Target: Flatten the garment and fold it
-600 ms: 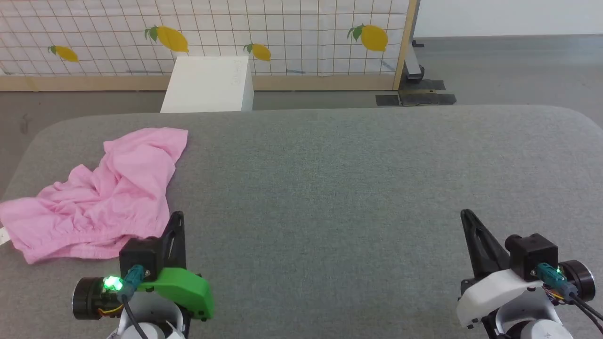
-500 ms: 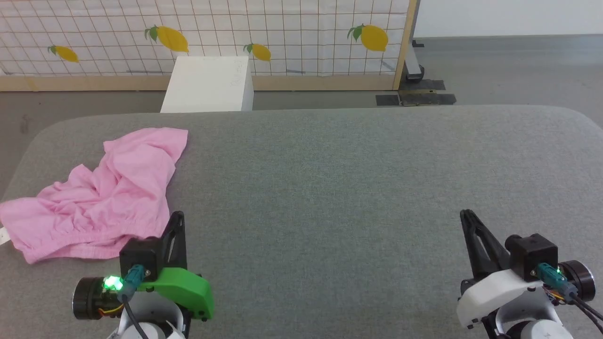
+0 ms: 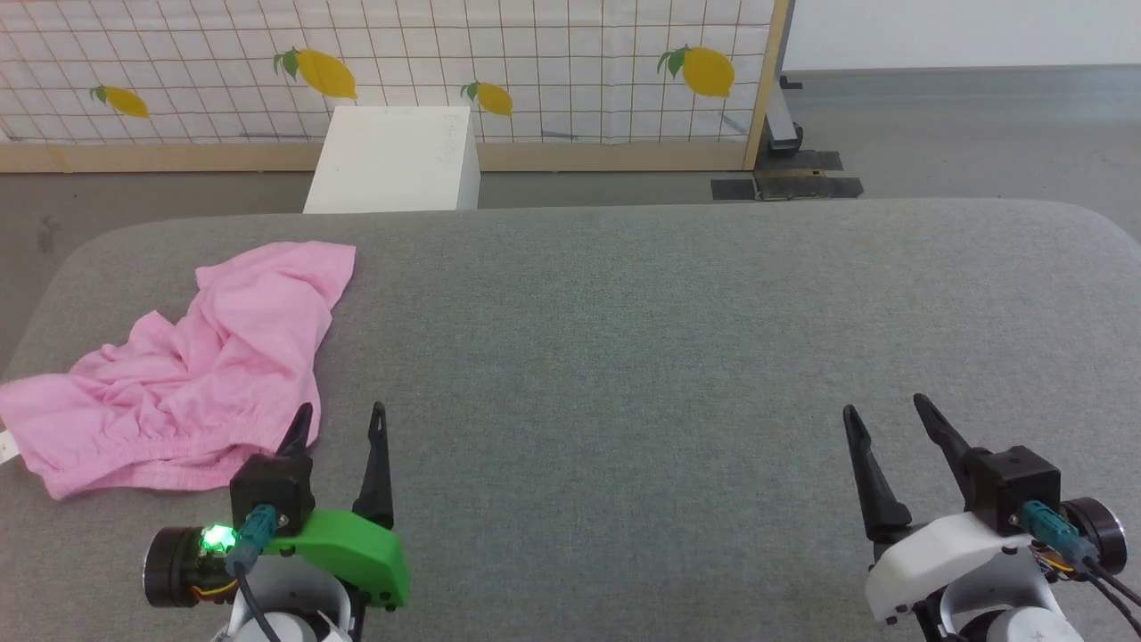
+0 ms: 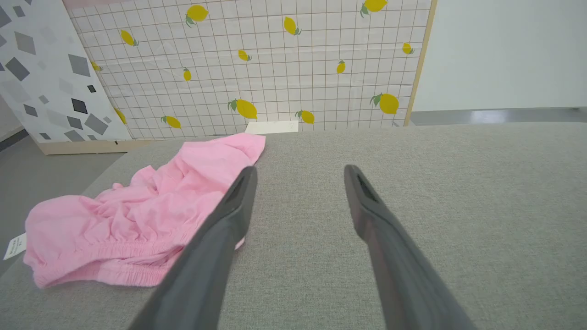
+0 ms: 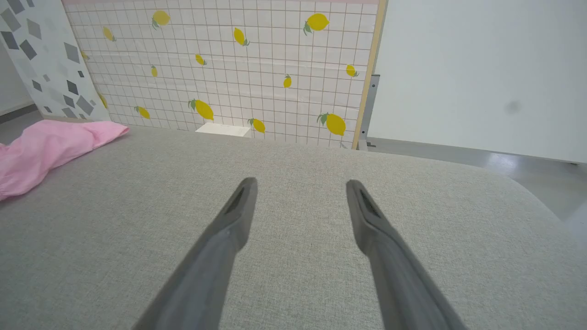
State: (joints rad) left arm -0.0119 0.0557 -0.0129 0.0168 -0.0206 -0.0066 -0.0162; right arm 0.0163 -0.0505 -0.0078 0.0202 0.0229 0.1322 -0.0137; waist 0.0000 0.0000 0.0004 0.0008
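The pink garment (image 3: 192, 374) lies crumpled at the left of the grey table (image 3: 624, 339), its gathered waistband toward the near side and a small white tag (image 4: 14, 245) at its left end. My left gripper (image 3: 341, 419) hovers open at the garment's near right edge, with nothing between its fingers. In the left wrist view the garment (image 4: 137, 215) sits left of the left finger (image 4: 238, 197). Far to the right, my right gripper (image 3: 882, 412) stands open over bare table. The right wrist view catches the garment (image 5: 41, 149) at its left edge.
A white box (image 3: 392, 160) stands on the floor behind the table's far edge. Behind it is a lemon-print grid screen (image 3: 535, 62) with a wooden frame. The table's left corner is rounded close to the garment.
Both grippers have gone from shut to open. The garment has not moved.
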